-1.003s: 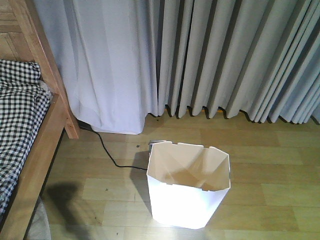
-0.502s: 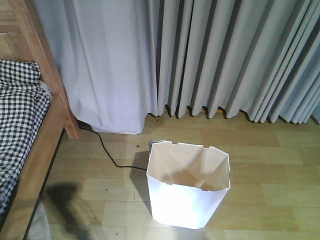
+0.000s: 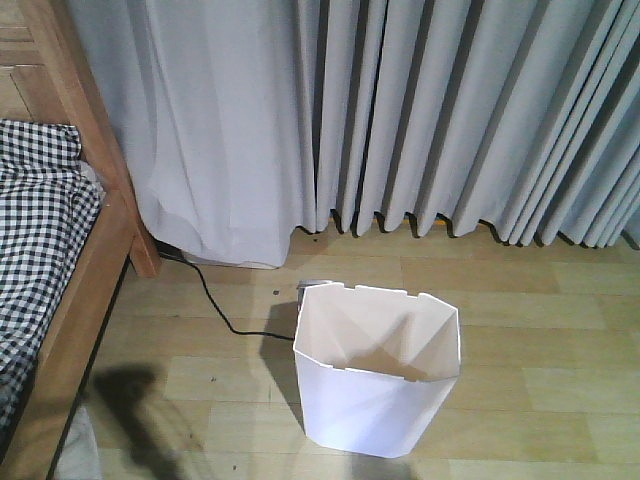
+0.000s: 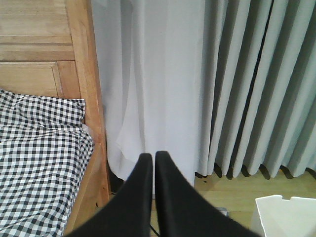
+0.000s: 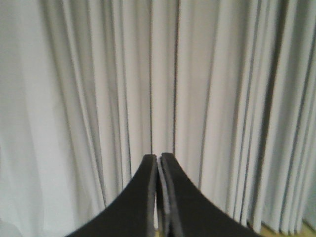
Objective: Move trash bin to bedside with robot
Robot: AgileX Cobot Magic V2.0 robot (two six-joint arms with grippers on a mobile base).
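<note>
The white trash bin [image 3: 375, 375] stands upright and lidless on the wooden floor, right of the bed; its rim corner shows in the left wrist view [image 4: 284, 217]. The bedside is the light wooden bed frame [image 3: 95, 250] with checkered bedding [image 3: 40, 220] at the left, also in the left wrist view [image 4: 86, 89]. My left gripper [image 4: 153, 157] is shut and empty, facing the curtain beside the bed post. My right gripper [image 5: 159, 158] is shut and empty, facing the curtain. Neither gripper shows in the front view or touches the bin.
Grey-white curtains [image 3: 400, 110] hang across the back down to the floor. A black cable [image 3: 215, 305] runs on the floor from under the curtain to a small grey object [image 3: 312, 285] behind the bin. A shadow lies on the floor by the bed.
The bin sits where it was in the front view before and the bed frame has not shifted; the view has not moved. The grippers show no earlier frames.
</note>
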